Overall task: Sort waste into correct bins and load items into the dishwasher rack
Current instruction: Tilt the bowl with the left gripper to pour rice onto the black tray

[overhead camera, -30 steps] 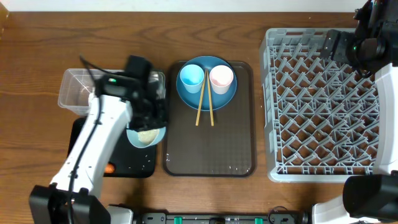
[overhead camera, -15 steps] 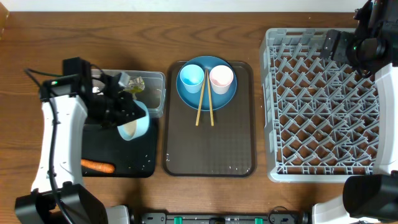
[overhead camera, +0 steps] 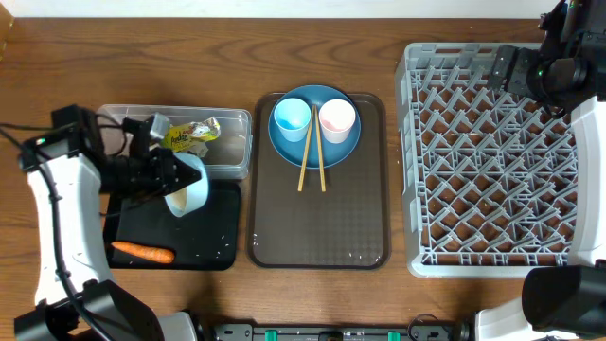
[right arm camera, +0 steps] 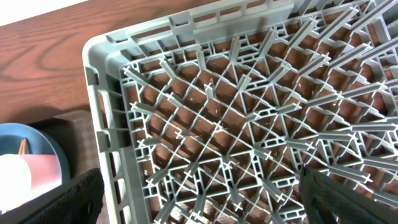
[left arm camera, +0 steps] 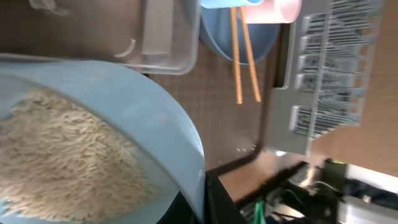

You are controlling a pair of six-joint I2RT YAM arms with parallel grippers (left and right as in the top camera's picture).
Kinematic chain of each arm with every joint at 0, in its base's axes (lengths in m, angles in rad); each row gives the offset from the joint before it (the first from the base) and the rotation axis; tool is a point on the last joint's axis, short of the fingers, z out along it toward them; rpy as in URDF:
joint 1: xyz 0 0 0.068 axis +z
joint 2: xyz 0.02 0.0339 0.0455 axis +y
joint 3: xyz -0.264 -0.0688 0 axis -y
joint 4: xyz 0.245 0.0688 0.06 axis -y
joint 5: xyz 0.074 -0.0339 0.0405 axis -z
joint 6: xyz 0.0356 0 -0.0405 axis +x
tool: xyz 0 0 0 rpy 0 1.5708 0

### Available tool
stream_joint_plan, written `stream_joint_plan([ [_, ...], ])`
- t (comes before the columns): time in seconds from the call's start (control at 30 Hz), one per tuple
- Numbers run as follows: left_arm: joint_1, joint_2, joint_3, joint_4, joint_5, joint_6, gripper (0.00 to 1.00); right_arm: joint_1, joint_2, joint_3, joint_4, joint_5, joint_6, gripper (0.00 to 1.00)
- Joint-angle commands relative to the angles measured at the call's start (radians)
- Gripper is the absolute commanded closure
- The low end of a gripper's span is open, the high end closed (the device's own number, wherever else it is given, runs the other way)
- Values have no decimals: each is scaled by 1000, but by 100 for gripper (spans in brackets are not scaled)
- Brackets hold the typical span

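Holds the right gripper (overhead camera: 509,70) spread wide and empty over the far corner of the dishwasher rack (overhead camera: 492,161). Above the border of the black tray (overhead camera: 216,244) with the clear tub (overhead camera: 237,144), pinches the rim of the bowl (overhead camera: 189,186) in the left gripper (overhead camera: 163,176), tipped sideways with rice (left arm camera: 62,162) inside. Risks scattering grains into the tub or onto the table if tipped further this close to that border; leaves bare tray toward the near edge, beside the carrot (overhead camera: 142,252).

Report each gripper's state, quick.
Left gripper: closed, holding the bowl.
Right gripper: open, holding nothing.
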Motion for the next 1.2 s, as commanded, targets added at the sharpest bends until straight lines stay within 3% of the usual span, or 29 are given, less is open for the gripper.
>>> stream_joint_plan([
  [0.0,77,-20,-28,-33,123,140,94,-3,-2,17,2,-1,7,1],
  [0.3,311,-19,-177,-24,346,256,94,-3,-2,17,2,-1,7,1],
  [0.57,469,-19,-350,11,453,305,94,-3,-2,17,2,-1,7,1],
  [0.8,495,-19,-384,28,529,307,94,-3,-2,17,2,-1,7,1],
  [1.0,495,-19,-384,28,676,307,94,-3,-2,17,2,-1,7,1],
  [1.17,495,-19,-384,24,695,299,94,-3,-2,17,2,-1,7,1],
])
